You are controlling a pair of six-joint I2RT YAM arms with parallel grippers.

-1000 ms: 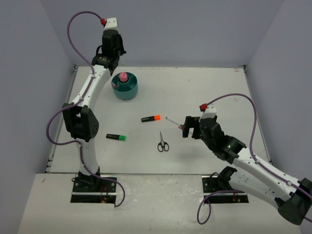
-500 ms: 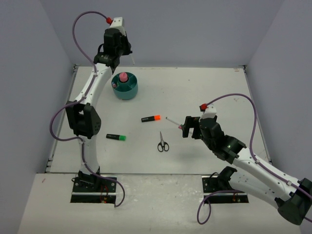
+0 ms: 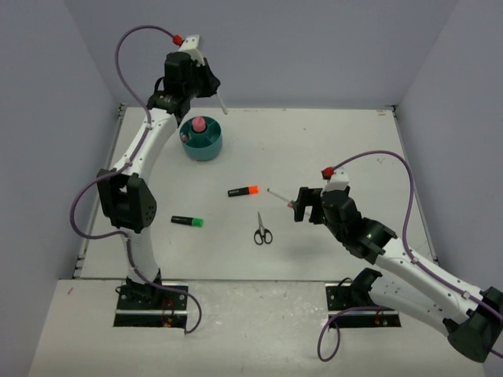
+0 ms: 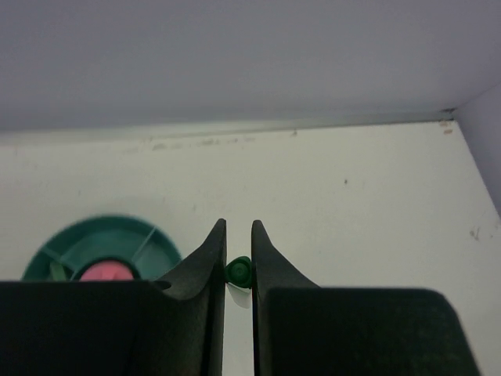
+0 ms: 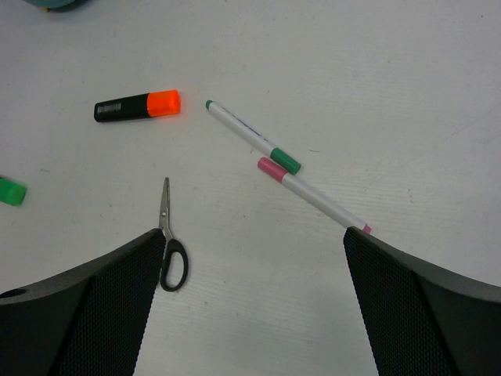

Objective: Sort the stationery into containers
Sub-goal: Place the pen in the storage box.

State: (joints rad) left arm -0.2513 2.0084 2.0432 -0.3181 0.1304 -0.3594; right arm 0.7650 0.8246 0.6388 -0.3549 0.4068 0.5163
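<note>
At the back of the table (image 3: 338,149), the raised left gripper (image 4: 237,231) pinches a thin white pen (image 3: 221,102) between fingers pressed almost together. The pen's green end shows in the narrow gap, and it is held aloft beside the round teal organiser (image 3: 206,145), where a pink tube (image 3: 199,124) stands in the centre well. The right gripper (image 5: 252,239) hovers mid-table with its fingers spread wide, gripping nothing, over a green-capped pen (image 5: 252,137) and a pink-capped pen (image 5: 313,196) lying cap by cap. An orange-capped highlighter (image 5: 137,106) lies just left of them, the black-handled scissors (image 5: 168,249) nearer the arms, and a green-capped highlighter (image 3: 187,221) further left — all well apart from the organiser
</note>
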